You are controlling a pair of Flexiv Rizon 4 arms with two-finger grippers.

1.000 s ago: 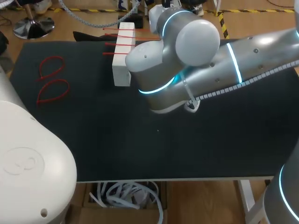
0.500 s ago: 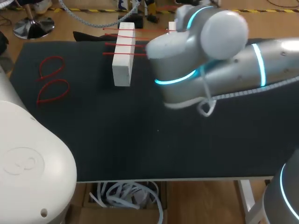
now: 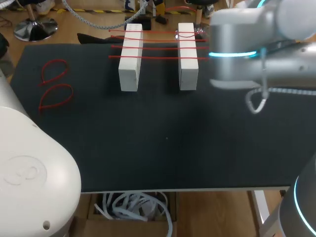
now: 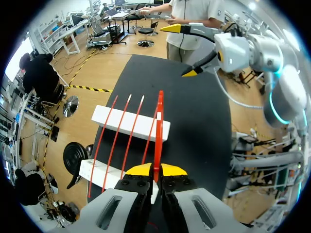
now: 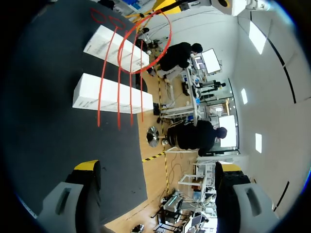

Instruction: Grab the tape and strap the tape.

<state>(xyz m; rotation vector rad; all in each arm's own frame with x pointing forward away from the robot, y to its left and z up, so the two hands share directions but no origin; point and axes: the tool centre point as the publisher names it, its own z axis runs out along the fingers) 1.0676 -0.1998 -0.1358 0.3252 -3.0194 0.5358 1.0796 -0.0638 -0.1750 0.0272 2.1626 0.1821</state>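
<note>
Right arm [image 3: 247, 49] has swung clear. Left gripper [image 4: 154, 171] clamps red tape [image 4: 158, 131]; right gripper [image 5: 158, 167], ahead, gapes empty. Strapping next likely needs its grip.

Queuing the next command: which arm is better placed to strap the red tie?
Left. The left gripper is shut on a red tie at the white blocks; the right gripper is open, empty and apart from them.

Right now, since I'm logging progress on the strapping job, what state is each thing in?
Left pincer: shut on the held strap.
Right pincer: open, empty.
White blocks: lying flat, side by side, apart.
Other straps: laid straight across both blocks.
Two red loops: closed, lying flat.
</note>
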